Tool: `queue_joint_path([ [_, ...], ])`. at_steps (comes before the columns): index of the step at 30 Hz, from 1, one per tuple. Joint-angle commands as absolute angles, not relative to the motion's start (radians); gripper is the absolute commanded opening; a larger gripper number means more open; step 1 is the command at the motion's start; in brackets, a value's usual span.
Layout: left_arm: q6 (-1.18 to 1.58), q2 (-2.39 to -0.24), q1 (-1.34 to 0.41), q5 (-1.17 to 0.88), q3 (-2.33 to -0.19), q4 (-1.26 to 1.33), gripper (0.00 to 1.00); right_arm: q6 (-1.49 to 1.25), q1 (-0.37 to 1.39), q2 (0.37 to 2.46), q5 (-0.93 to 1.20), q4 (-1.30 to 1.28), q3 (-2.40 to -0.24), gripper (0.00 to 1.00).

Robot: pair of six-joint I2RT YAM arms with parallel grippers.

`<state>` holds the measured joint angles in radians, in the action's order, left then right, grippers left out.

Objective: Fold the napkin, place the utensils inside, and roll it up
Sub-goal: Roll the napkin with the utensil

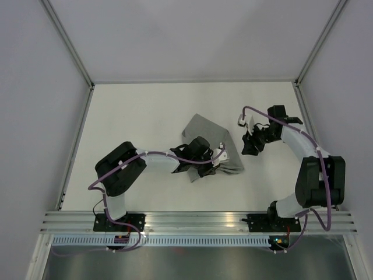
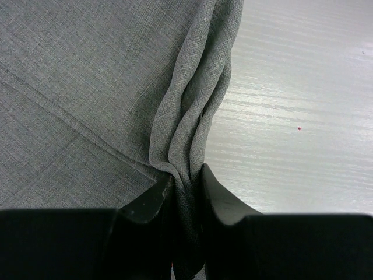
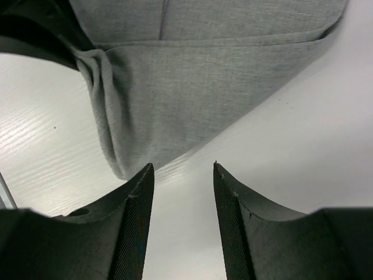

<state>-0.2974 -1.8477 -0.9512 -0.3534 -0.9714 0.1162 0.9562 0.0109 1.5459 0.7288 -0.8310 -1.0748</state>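
The grey napkin (image 1: 205, 130) lies partly folded and rumpled in the middle of the white table. My left gripper (image 1: 211, 168) is at its near edge, shut on a bunched fold of the cloth. In the left wrist view the napkin (image 2: 87, 87) runs down into a twisted ridge pinched in my gripper (image 2: 186, 186). My right gripper (image 1: 250, 147) hovers just right of the napkin, open and empty. In the right wrist view my gripper (image 3: 183, 169) is over bare table, with the napkin's (image 3: 192, 87) corner just ahead. No utensils are in view.
White walls enclose the table (image 1: 134, 116) on the left, back and right. An aluminium rail (image 1: 198, 220) runs along the near edge with both arm bases. My left gripper's black body (image 3: 32, 29) shows in the right wrist view's top left corner.
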Motion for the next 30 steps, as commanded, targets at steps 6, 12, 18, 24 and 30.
queue_joint_path([
  [6,-0.247,-1.907,-0.902,-0.498,-1.037,0.006,0.02,1.023,0.025,1.223,0.759,-0.506,-0.793,0.61],
  [12,-0.245,-1.933,-0.884,-0.535,-1.068,-0.04,0.02,1.028,0.185,1.123,0.628,-0.416,-0.662,0.66],
  [18,-0.236,-1.959,-0.861,-0.578,-1.1,-0.067,0.02,1.006,0.372,1.123,0.508,-0.345,-0.603,0.71],
  [24,-0.238,-1.98,-0.85,-0.603,-1.134,-0.095,0.02,0.997,0.463,1.132,0.42,-0.265,-0.552,0.76],
  [30,-0.239,-1.987,-0.839,-0.617,-1.141,-0.107,0.02,0.992,0.518,1.177,0.405,-0.268,-0.551,0.77],
])
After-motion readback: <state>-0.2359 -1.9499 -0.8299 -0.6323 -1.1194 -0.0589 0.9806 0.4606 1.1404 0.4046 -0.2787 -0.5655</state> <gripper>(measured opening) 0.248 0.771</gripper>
